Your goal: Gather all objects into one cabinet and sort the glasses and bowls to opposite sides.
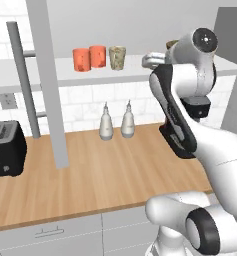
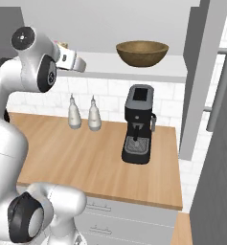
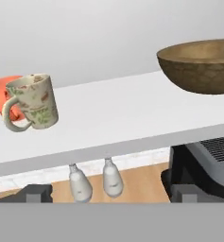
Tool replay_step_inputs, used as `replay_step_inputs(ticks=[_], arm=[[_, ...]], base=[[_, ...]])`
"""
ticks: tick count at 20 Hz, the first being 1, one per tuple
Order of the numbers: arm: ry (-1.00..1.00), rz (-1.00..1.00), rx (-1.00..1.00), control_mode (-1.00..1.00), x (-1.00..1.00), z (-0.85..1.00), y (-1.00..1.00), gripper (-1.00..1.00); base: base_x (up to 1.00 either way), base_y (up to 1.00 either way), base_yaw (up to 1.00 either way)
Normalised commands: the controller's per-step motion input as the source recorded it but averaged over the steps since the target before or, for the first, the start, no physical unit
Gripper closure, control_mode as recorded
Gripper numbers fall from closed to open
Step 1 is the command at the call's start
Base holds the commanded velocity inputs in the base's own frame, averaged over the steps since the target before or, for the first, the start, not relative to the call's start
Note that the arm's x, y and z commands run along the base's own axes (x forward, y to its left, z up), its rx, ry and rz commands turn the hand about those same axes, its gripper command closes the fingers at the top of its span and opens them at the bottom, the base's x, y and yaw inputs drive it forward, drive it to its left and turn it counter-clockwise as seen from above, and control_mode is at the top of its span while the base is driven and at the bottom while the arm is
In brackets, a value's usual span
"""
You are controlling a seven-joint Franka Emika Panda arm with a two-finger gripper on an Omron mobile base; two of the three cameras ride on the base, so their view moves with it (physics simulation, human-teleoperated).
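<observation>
Two orange-red cups point(image 1: 89, 58) and a beige speckled tumbler point(image 1: 117, 57) stand together at the left of the cabinet's white shelf point(image 1: 135, 71). The brown wooden bowl point(image 2: 142, 52) rests on the right part of the same shelf point(image 2: 134, 69). My gripper point(image 1: 149, 61) hovers in front of the shelf edge, between tumbler and bowl, open and holding nothing. In the hand view the tumbler point(image 3: 33, 101), which has a handle, is at the left with an orange cup point(image 3: 4, 92) behind it. The bowl point(image 3: 201, 66) is at the right there, and my fingertips point(image 3: 35, 193) stand wide apart.
The cabinet's grey door point(image 1: 50, 75) stands swung open at the left, with its bar handle point(image 1: 22, 75). Below on the wooden counter point(image 2: 96, 162) are two white bottles point(image 2: 84, 113), a black coffee machine point(image 2: 138, 124) and a black toaster point(image 1: 5, 147).
</observation>
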Motion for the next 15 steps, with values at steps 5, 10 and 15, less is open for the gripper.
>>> replay_step_inputs(ticks=[5, 10, 15], arm=[[0.00, 0.11, 0.00, -1.00, -0.57, 0.01, -0.82, -1.00], [0.00, 0.04, 0.00, -1.00, -0.36, 0.06, -0.51, -1.00], [0.00, 0.00, 0.00, -1.00, 0.14, 0.15, -0.32, -1.00]], base=[[0.00, 0.00, 0.00], [0.00, 0.00, 0.00], [0.00, 0.00, 0.00]])
